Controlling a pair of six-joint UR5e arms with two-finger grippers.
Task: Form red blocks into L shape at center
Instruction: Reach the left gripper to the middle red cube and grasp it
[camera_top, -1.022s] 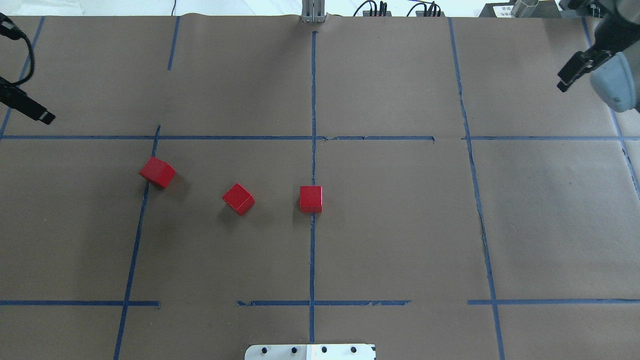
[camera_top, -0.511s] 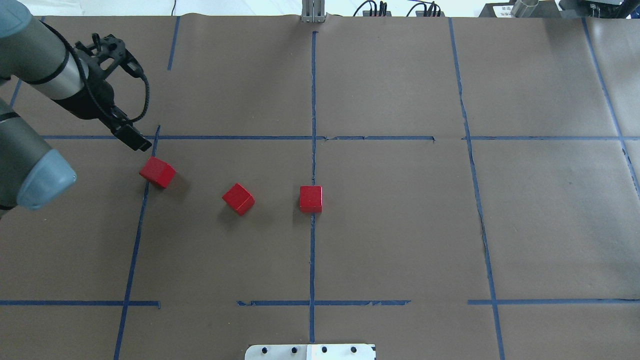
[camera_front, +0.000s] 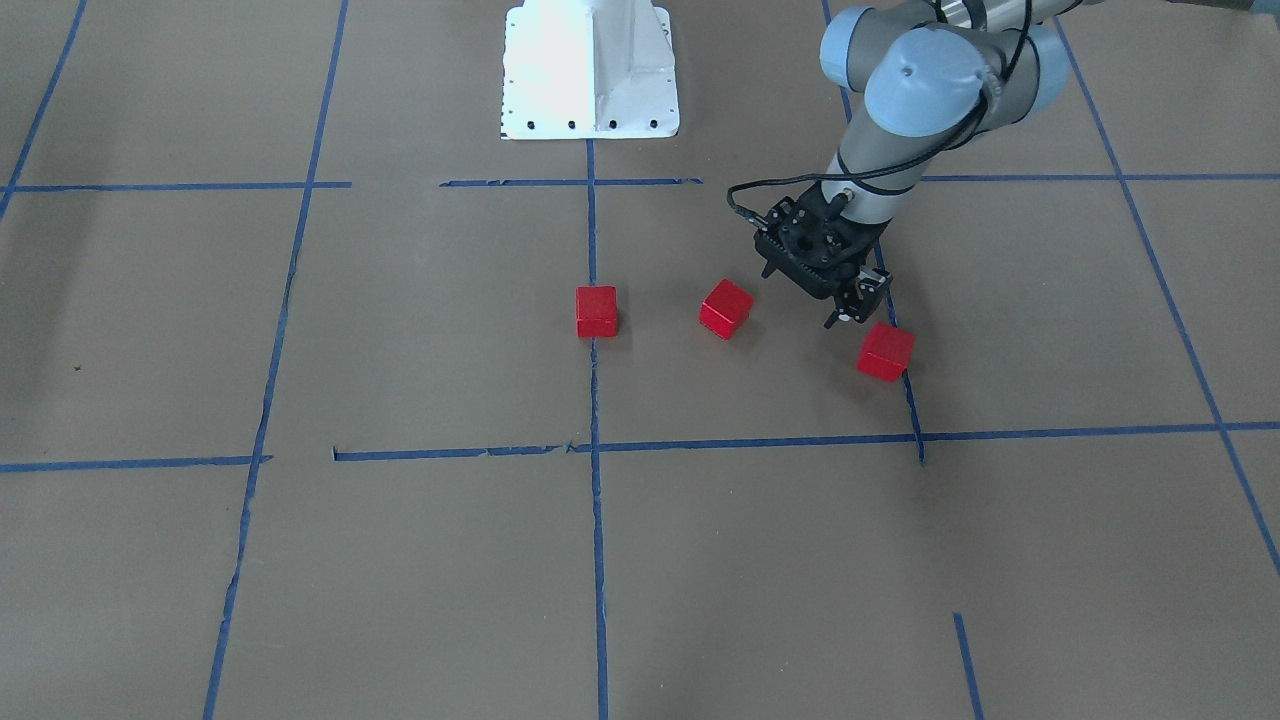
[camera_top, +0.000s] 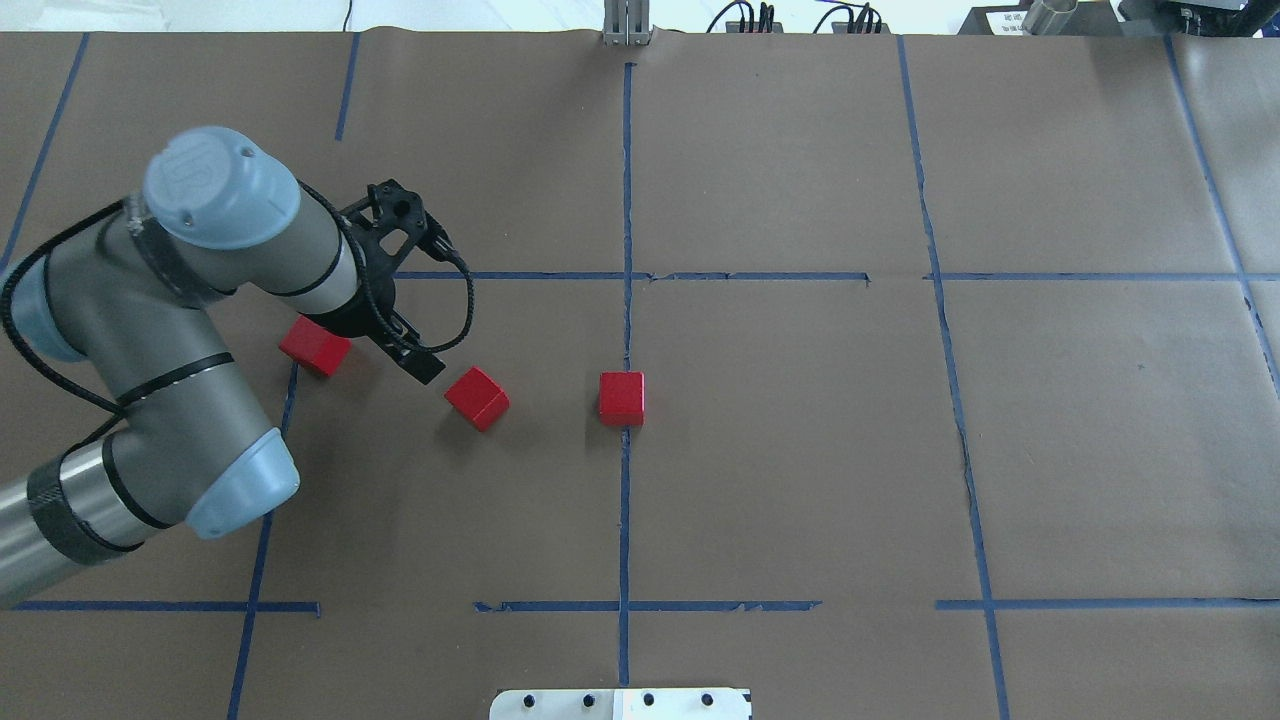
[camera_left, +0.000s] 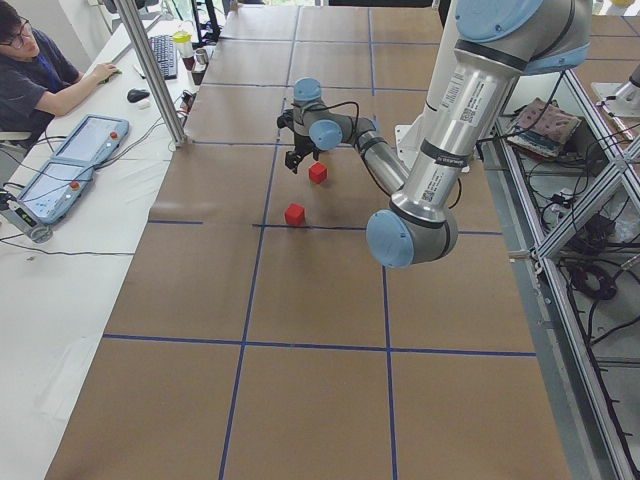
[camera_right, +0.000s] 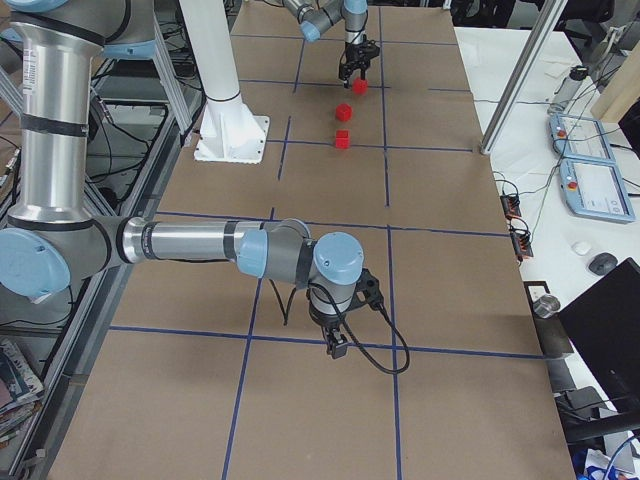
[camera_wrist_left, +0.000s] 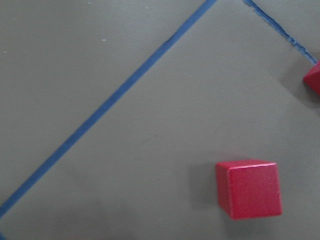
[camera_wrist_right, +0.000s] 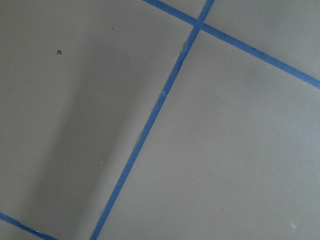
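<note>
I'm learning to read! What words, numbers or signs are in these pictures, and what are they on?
"x": tiny mark on the brown paper.
White sticker on the left arm: too small to read.
Logo on its blue joint cap: too faint to read.
Red blocks: blank.

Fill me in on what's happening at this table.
Three small matte red cubes lie apart in a loose row on the brown paper table cover, not yet an L. The centre cube sits on the middle blue tape line. The middle cube and the outer cube lie toward the robot's left. The left tool, open and empty, hovers between those two. The right tool hangs over bare paper far from the cubes, and whether it is open is unclear.
</note>
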